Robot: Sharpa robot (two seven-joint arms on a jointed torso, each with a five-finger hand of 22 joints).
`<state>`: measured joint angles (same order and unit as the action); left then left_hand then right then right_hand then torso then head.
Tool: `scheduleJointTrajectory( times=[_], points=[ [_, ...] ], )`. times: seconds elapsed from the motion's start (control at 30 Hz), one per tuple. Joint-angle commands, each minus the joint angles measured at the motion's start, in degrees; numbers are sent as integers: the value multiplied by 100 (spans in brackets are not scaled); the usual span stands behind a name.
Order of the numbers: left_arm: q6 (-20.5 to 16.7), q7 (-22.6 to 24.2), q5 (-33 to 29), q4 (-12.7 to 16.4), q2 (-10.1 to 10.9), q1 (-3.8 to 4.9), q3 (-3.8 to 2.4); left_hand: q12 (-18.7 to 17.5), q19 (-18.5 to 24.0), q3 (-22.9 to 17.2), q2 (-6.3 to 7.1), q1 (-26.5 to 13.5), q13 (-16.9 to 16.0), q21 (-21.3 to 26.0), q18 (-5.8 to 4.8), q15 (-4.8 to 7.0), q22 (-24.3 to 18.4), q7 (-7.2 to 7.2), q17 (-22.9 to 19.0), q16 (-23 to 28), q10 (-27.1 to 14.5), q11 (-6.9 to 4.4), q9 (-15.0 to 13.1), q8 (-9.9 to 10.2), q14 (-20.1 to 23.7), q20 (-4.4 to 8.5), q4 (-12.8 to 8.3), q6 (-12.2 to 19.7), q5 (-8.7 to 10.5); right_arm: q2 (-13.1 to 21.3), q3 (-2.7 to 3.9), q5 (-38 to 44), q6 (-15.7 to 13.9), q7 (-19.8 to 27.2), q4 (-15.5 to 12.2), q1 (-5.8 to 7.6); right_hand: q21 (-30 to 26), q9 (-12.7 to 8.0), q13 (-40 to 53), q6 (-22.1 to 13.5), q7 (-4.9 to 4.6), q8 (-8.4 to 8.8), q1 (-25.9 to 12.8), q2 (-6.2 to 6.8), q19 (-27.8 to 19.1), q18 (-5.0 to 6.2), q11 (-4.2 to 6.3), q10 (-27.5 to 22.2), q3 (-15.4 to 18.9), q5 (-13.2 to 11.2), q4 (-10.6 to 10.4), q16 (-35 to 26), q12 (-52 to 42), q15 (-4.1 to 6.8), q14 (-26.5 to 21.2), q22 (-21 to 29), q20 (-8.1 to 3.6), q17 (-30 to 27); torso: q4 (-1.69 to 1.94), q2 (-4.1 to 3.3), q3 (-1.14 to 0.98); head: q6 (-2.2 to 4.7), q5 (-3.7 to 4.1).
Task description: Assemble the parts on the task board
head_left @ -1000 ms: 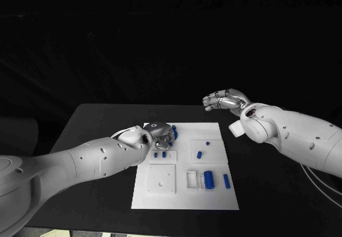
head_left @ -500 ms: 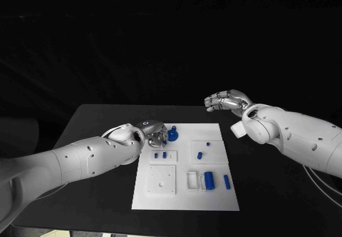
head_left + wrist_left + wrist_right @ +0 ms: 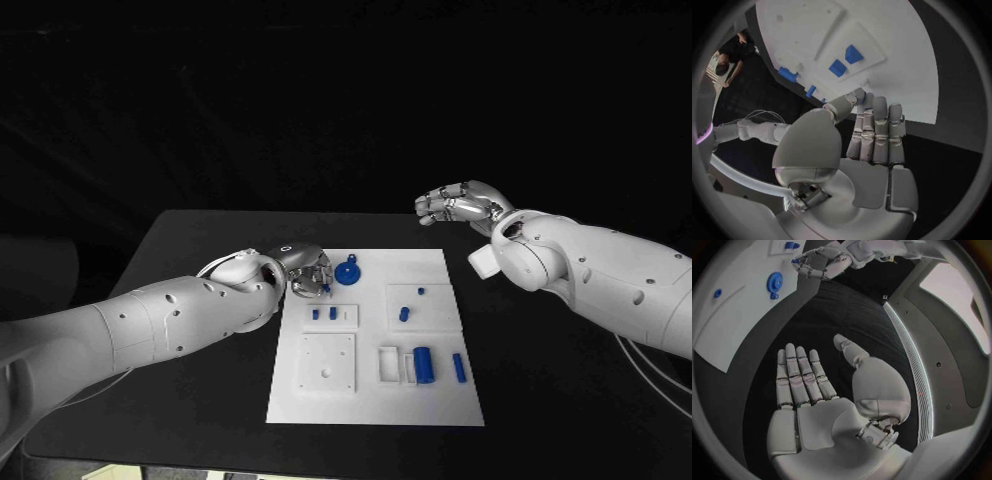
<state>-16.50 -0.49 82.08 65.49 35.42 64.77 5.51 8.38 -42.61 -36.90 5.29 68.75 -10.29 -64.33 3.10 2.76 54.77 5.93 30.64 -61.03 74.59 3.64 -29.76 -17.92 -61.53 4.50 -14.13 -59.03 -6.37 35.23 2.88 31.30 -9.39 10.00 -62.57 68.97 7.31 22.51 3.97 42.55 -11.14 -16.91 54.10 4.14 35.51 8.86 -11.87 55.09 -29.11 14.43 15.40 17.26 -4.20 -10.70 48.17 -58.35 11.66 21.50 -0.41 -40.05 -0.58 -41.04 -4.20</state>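
The white task board lies mid-table. A round blue part rests near its far edge and appears again in the right wrist view. My left hand hovers at the board's far left edge, just left of that part, apart from it. The left wrist view shows my left hand with a small blue peg pinched between thumb and fingers, above the board. My right hand is raised beyond the board's far right corner; its palm is bare and its fingers are spread.
Two small blue pegs stand in a left block, and a short piece sits in the middle right block. Near the front, a long blue bar and a thin one lie beside a white slot.
My left hand has drawn back to the left off the round blue part, which now lies uncovered on the board. The right hand has barely moved.
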Motion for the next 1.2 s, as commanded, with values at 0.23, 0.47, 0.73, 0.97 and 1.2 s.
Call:
scheduleJointTrajectory(
  times=[0.23, 0.47, 0.73, 0.97, 1.2],
  points=[
    [212, -39, -16, -149, -125, 2, 0, -36, -44, -6, -24, -16, 11, -38, 110, -5, 7, -5, 10, -33, 12, -21, -4, -17, -35, 362, 32, -47, -18, -6, 2, 44, 90, 76, -21, -2, -23, -9, -8, -19, -139, -26, -40, -10, -8, 103, -24, -6, 36, 34, 10, -30, 39, -20, -22, -8, 37, -10, -6, -2, -7, -18, -9],
    [220, -42, 15, -225, -141, -8, 1, -41, -43, -8, -28, -15, 13, -40, 109, -6, 9, -4, 12, -35, 10, -20, -1, -14, -32, 363, 30, -44, -17, 25, 2, 48, 85, 73, -13, -2, -27, -10, -8, -20, -139, -26, -38, -11, -9, 103, -25, -6, 37, 34, 10, -31, 39, -22, -22, -9, 39, -12, -9, -2, -12, -41, 3],
    [262, -34, 13, -254, -187, -20, 3, -44, -41, -8, -30, -16, 14, -43, 108, -6, 10, -3, 15, -37, 11, -20, 2, -12, -30, 364, 29, -43, -16, 26, 2, 49, 87, 73, -18, -3, -29, -11, -8, -20, -139, -27, -36, -11, -10, 104, -25, -6, 39, 34, 11, -32, 39, -24, -22, -11, 39, -13, -9, -1, -13, -49, -1],
    [252, -22, -4, -252, -180, -40, 3, -45, -40, -8, -34, -19, 15, -45, 107, -6, 11, -3, 17, -40, 13, -20, 3, -11, -30, 364, 31, -44, -13, 34, 2, 49, 89, 71, -16, -3, -32, -11, -8, -20, -139, -27, -34, -11, -10, 104, -25, -6, 40, 34, 11, -33, 39, -24, -22, -13, 40, -14, -8, -3, -13, -56, 4],
    [340, -32, -9, -249, -179, -42, 5, -46, -39, -7, -38, -20, 15, -47, 106, -6, 13, -3, 20, -43, 17, -21, 5, -11, -29, 365, 29, -45, -10, 34, 2, 49, 88, 71, -19, -3, -34, -12, -8, -20, -138, -28, -32, -12, -10, 105, -25, -6, 41, 34, 12, -34, 39, -24, -22, -15, 41, -15, -8, -2, -14, -54, 1]
  ],
)
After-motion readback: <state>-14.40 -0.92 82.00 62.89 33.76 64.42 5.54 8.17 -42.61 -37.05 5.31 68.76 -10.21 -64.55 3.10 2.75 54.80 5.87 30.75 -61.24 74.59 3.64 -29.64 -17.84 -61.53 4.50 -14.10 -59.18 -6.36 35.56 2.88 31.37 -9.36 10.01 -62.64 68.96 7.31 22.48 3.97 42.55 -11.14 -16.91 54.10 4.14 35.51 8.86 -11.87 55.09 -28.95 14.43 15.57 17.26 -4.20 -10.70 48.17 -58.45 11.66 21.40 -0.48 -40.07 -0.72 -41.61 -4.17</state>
